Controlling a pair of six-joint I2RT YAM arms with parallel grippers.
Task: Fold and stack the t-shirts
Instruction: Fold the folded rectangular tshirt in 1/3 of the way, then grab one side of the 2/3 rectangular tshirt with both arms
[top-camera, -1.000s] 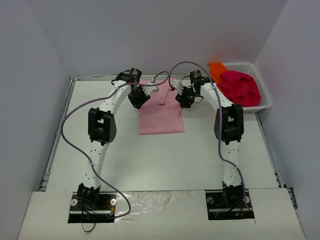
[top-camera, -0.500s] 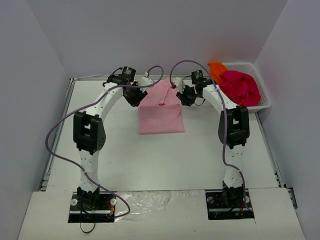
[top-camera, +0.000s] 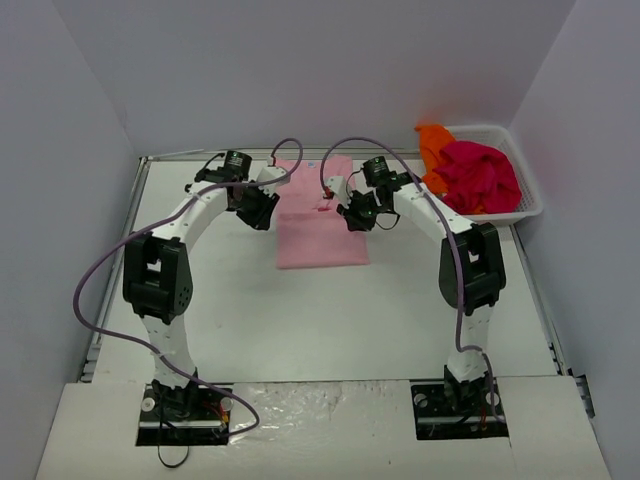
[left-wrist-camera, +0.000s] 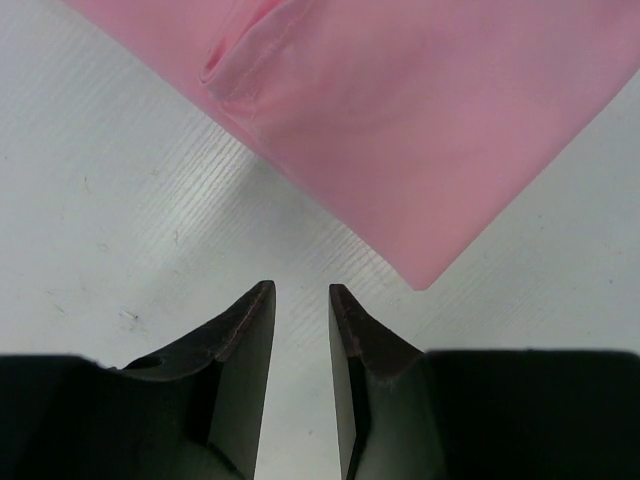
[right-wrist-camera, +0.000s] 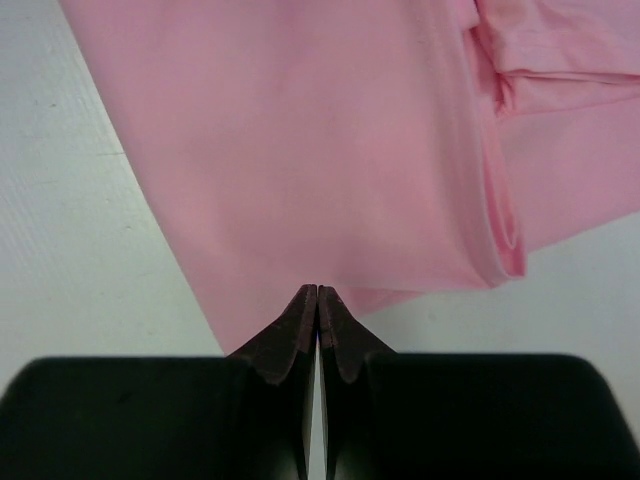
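Right fingers (right-wrist-camera: 300, 330): pressed tip to tip with no gap, up above the right side edge of the pink t-shirt (right-wrist-camera: 300, 150). You cannot tell from the wrist view whether a layer of cloth is nipped between them, because the tips meet just above where the cloth ends.

Left fingers (left-wrist-camera: 250, 340): a narrow slot between them, nothing in it. They sit over bare desk (left-wrist-camera: 110, 200), with a corner of the pink cloth just ahead and to the right, apart from the tips.

Pink shirt: flat on the desk at the far middle, between the two arms. It is already narrowed to a long panel, and each wrist view shows a folded-in seam.

Magenta-red t-shirt (top-camera: 482, 175) and orange t-shirt (top-camera: 432, 140): bunched in the white basket (top-camera: 530, 208) at the far right.

Step in hand, by your judgement: taking hold of the pink panel's side edges for the next fold. Stacking has not begun.

Next move: slide the left side onto the cloth edge and close before anything lifts. Check that the right pinch really has cloth, since a one-sided lift would likely skew the fold.
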